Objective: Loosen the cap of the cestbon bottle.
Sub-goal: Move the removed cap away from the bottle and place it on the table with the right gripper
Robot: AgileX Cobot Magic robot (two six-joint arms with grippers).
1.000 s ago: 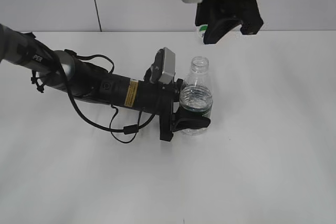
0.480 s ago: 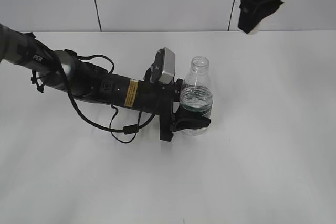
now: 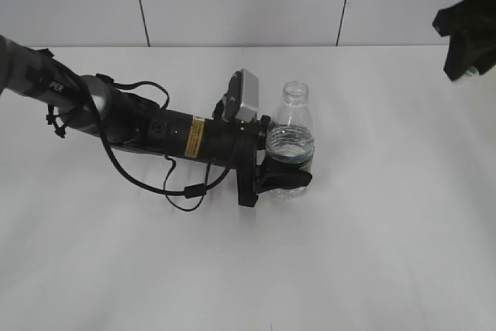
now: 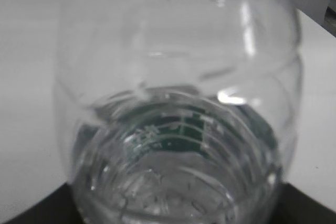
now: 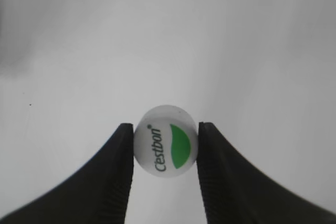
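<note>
Risk: the cap [image 5: 165,141], pinched between right fingers [image 5: 122,174] at two o'clock, could slip and drop onto the tabletop [image 3: 387,230]; left fingers [image 3: 287,179] clamp the open, upright cestbon bottle [image 3: 291,141] at centre.

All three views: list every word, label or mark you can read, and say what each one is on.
"Cestbon", with a small ® mark: on top of the cap, beside a green half-circle.
"PER": white letters on the left arm; the rest is hidden.
Yellow sticker on the left arm: print too small to read.
Bottle label: white lettering on green, too blurred to read.
</note>
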